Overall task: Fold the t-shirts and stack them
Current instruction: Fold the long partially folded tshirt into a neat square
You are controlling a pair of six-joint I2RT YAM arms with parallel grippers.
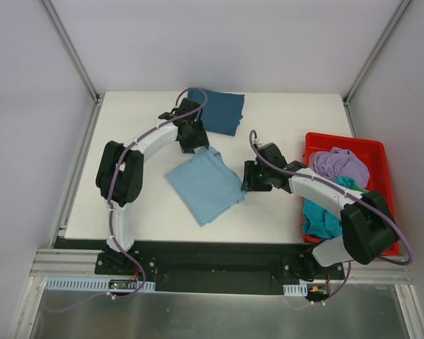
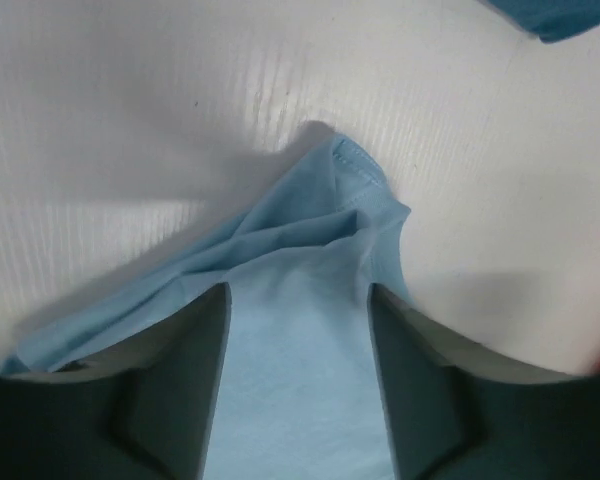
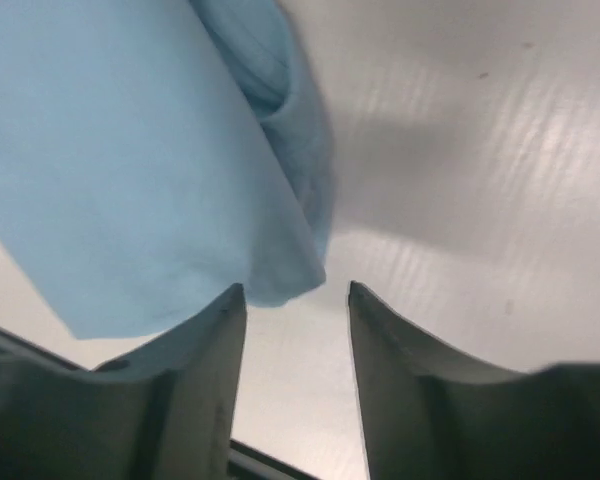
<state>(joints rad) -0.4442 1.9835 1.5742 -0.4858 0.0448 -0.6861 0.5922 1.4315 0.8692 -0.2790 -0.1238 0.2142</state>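
Fingers first: my left gripper (image 2: 298, 290) hangs open over the light blue t-shirt (image 1: 201, 187), at its twelve o'clock edge. My right gripper (image 3: 297, 290) waits open at its three o'clock corner. White table (image 1: 127, 127) shows toward nine.

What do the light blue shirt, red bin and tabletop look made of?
Light blue t-shirt: soft cotton knit by the look, matte; it creases and shows a stitched hem.
Red bin: likely moulded plastic; thin rigid rim, even red.
Tabletop: white, fine parallel ribs, perhaps corrugated plastic board; unsure.
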